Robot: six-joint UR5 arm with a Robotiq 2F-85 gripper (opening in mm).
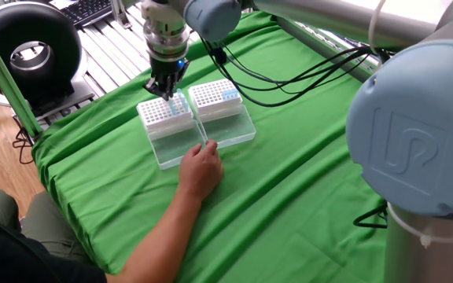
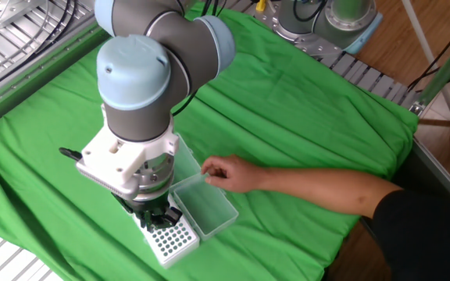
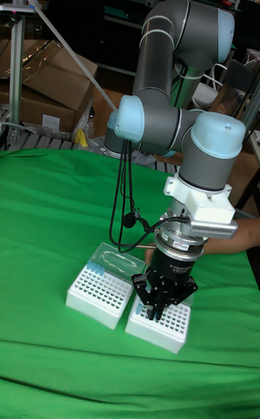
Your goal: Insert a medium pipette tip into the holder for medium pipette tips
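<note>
The holder for medium pipette tips (image 1: 156, 115) is the left of two white racks, with its clear lid (image 1: 175, 146) folded open toward the person. My gripper (image 1: 166, 90) hangs straight down just above the rack's back rows, fingers drawn close together on a thin medium pipette tip that is barely visible. A few pale blue tips (image 1: 181, 102) stand in the rack's right edge. In the tall fixed view my gripper (image 3: 159, 310) points into the right-hand rack (image 3: 165, 326). The other fixed view shows my gripper (image 2: 156, 221) over the holder (image 2: 172, 240), partly hidden by the wrist.
A look-alike rack (image 1: 213, 94) with blue tips sits right beside the holder, also seen as the rack (image 3: 97, 292) on the left. A person's hand (image 1: 201, 169) rests at the open lids' front edge. Black cables (image 1: 289, 75) trail over the green cloth (image 1: 305, 181).
</note>
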